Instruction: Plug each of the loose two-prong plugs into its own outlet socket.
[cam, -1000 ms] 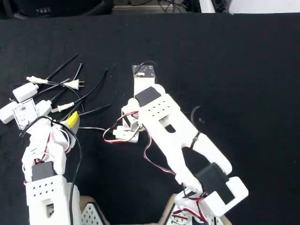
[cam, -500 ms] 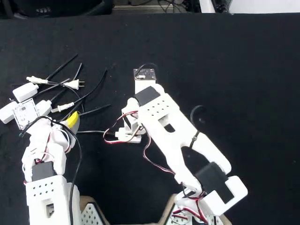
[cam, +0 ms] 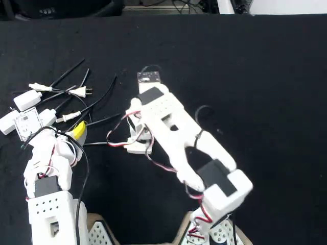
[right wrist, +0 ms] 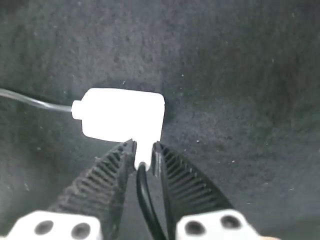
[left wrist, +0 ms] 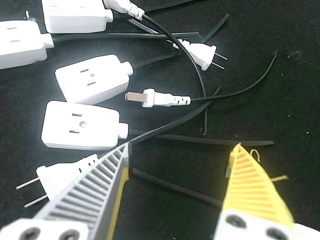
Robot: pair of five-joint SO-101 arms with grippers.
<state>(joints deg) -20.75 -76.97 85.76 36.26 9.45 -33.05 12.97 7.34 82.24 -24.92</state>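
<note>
Plug [right wrist: 143,154], clamped in the right tool [right wrist: 144,146], meets its outlet socket [right wrist: 122,114]; this tool has swung left, likely seating it; left tool [left wrist: 181,146] gapes open.

In the right wrist view the right gripper [right wrist: 145,147] is pinched on the plug [right wrist: 143,154], but the prongs are hidden against the outlet socket [right wrist: 122,114], so no idea if they're in. Can't make out its slots either. In the high view that whole grip is buried under the right arm [cam: 173,132]. Left wrist view: a second socket [left wrist: 75,17] and a third socket [left wrist: 20,42] get clipped by the frame edge, and a loose plug [left wrist: 60,175] slips behind the left gripper's [left wrist: 181,147] grey finger [left wrist: 95,190]. In the high view both the right arm and the left arm [cam: 48,199] run off at 6 o'clock.
</note>
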